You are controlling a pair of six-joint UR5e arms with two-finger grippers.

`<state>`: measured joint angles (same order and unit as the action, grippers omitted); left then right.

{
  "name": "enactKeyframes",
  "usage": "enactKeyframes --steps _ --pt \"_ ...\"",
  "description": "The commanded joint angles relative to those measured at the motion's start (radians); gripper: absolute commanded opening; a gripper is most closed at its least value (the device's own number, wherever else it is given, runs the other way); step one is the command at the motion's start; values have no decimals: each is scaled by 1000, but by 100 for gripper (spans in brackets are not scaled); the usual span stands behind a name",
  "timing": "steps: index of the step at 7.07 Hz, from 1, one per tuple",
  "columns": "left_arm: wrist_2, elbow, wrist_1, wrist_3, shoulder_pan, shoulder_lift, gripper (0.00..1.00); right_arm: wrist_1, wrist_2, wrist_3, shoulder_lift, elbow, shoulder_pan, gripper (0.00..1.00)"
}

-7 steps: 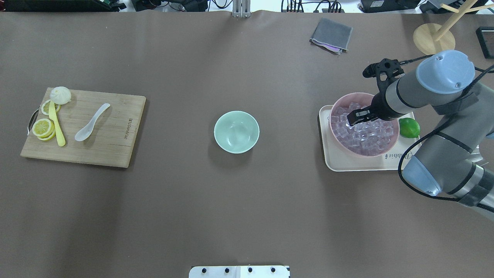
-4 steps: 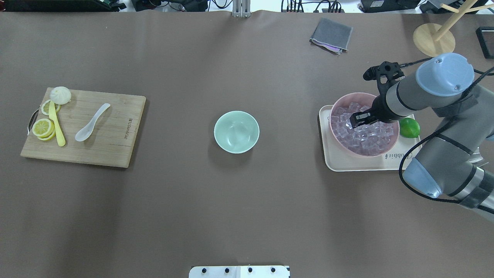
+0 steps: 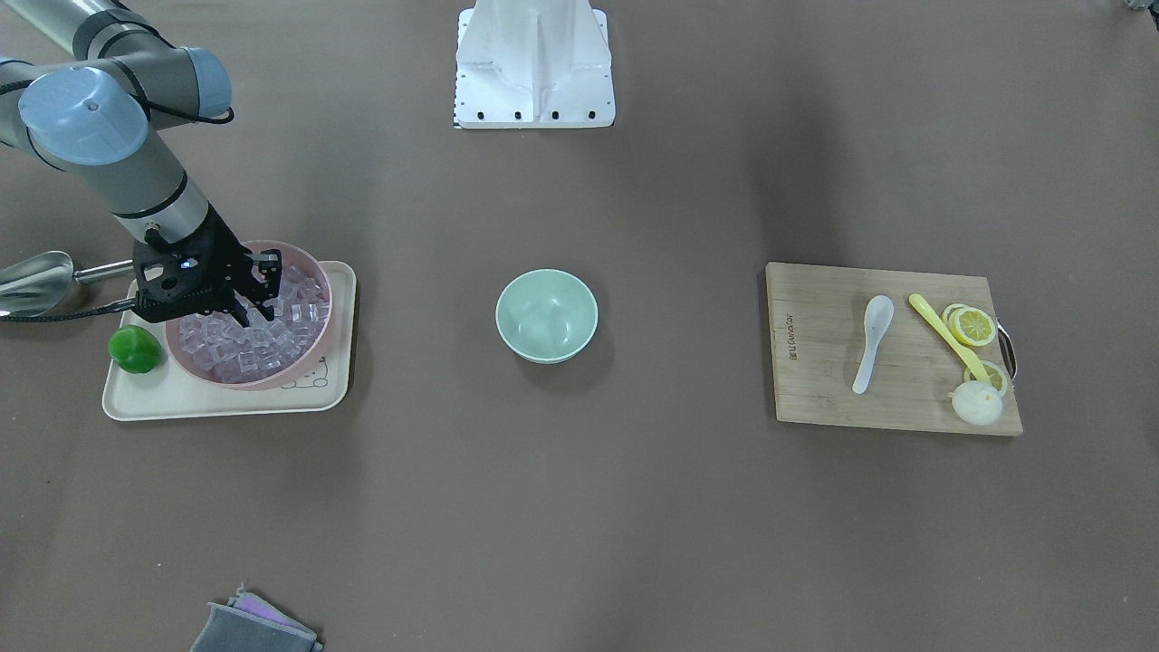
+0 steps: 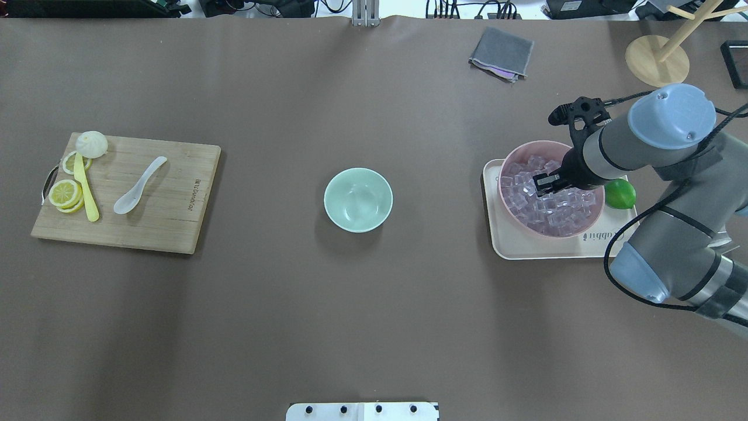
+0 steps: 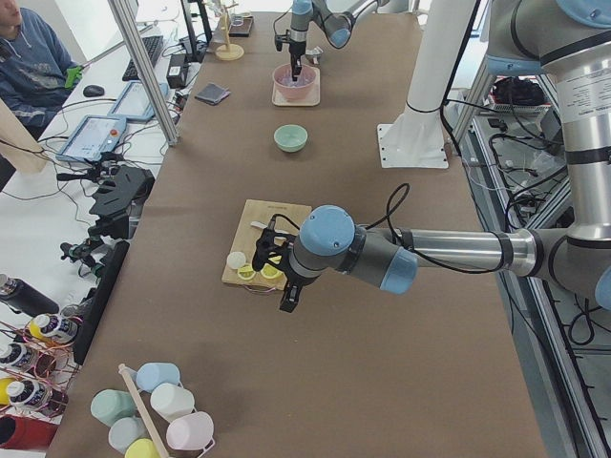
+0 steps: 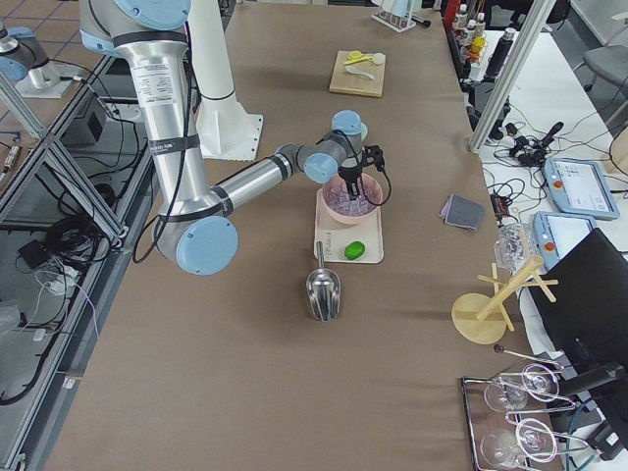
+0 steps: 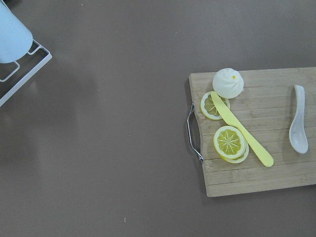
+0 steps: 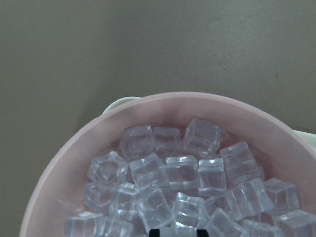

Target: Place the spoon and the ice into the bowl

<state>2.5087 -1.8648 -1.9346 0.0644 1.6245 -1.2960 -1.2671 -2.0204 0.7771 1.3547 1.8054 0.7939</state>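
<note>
Front-facing view: the right claw (image 3: 253,312) points down into the pink bowl (image 3: 314,272), its two fingers spread apart with their tips among the ice (image 3: 299,308) heaped there. The pink bowl sits on a cream tray (image 3: 226,405), with a lime (image 3: 136,349) on the tray at its 9 o'clock and a steel scoop (image 3: 36,276) on the counter (image 3: 579,507) just beyond. The mint-green bowl (image 3: 546,317) stands empty mid-counter, the tray well apart at its 9 o'clock. Well apart at its 3 o'clock lies a wooden board (image 3: 815,362). On the board the spoon (image 3: 874,340) lies scoop-up, handle toward 6 o'clock, beside a yellow utensil (image 3: 946,335), lemon slices (image 3: 975,326) and a white bun (image 3: 977,403).

Overhead view: the sides swap. The board and spoon are at 9 o'clock of the mint-green bowl, the tray at 3 o'clock. The right claw's tip is low over the middle of the ice. A grey cloth (image 4: 501,52) lies toward 1 o'clock.

Left side view: the left claw (image 5: 288,294) hangs above the near end of the board; I cannot tell whether it is open or closed.

Left wrist view: the board fills the 3 o'clock side, with the spoon near its 3 o'clock edge.

Right wrist view: ice fills the pink bowl. At 6 o'clock two black fingertips (image 8: 154,231) stand apart, a cube between them.
</note>
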Motion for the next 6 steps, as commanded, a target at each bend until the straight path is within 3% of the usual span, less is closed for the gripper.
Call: enactKeyframes --steps 1,3,5,6 --pt "21 1 3 30 0 -6 98 0 -9 1 -2 8 -1 0" --pt "-10 9 6 145 -65 -104 98 -15 -35 2 -11 58 14 0" --pt "-237 19 6 286 -257 -247 97 -17 -49 34 -41 77 24 0" --pt "-316 44 6 338 -362 -311 97 -56 -47 112 -108 71 16 0"
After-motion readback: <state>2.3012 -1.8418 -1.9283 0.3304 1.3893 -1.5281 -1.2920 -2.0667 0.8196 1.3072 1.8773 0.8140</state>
